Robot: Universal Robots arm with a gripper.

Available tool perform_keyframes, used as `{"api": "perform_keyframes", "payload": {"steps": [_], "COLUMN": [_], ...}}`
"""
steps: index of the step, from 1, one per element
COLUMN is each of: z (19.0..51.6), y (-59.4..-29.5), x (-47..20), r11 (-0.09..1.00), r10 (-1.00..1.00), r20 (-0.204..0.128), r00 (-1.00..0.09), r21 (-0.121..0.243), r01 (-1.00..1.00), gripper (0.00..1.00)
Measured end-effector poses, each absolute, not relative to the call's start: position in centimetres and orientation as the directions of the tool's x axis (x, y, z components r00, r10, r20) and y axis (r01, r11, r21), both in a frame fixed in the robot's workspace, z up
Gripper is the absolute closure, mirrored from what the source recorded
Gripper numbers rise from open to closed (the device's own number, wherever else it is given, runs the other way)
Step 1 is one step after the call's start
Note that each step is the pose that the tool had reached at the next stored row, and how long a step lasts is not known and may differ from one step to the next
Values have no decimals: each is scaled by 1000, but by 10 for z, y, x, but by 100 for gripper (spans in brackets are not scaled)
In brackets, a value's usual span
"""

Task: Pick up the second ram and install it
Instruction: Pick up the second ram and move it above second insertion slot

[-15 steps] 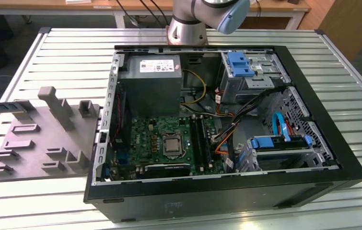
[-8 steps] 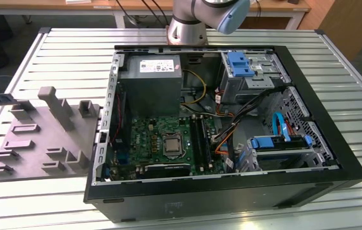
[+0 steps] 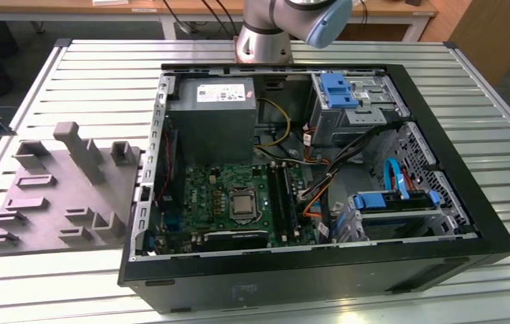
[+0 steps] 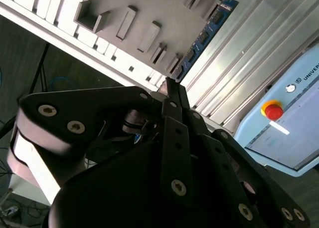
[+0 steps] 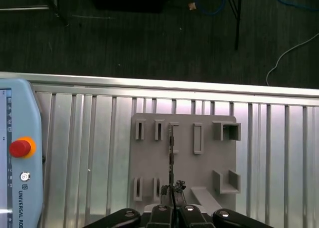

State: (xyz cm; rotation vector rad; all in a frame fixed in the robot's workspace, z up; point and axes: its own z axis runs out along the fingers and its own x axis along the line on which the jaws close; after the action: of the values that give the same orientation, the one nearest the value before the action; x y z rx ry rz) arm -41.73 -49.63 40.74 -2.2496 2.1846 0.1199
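In the exterior view the robot arm (image 3: 284, 23) is cut off by the frame's upper edge. In the second wrist view the gripper (image 4: 171, 84) hides one end of the second ram (image 4: 205, 37).

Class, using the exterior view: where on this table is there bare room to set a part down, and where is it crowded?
Bare table slats lie to the exterior view's right of the computer case, and beyond the grey fixture toward the robot base. Inside the case it is crowded with cables and drive cages.
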Motion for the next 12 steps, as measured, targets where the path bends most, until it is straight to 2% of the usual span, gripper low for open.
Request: {"api": "perform_keyframes", "payload": {"steps": [12], "z": [432], "y": [-496], "x": [-417], "r11": [-31], "r10": [-998], "r20": [-57], "r00": [28], "r21": [51], "r01": [-998], "gripper": [87]}}
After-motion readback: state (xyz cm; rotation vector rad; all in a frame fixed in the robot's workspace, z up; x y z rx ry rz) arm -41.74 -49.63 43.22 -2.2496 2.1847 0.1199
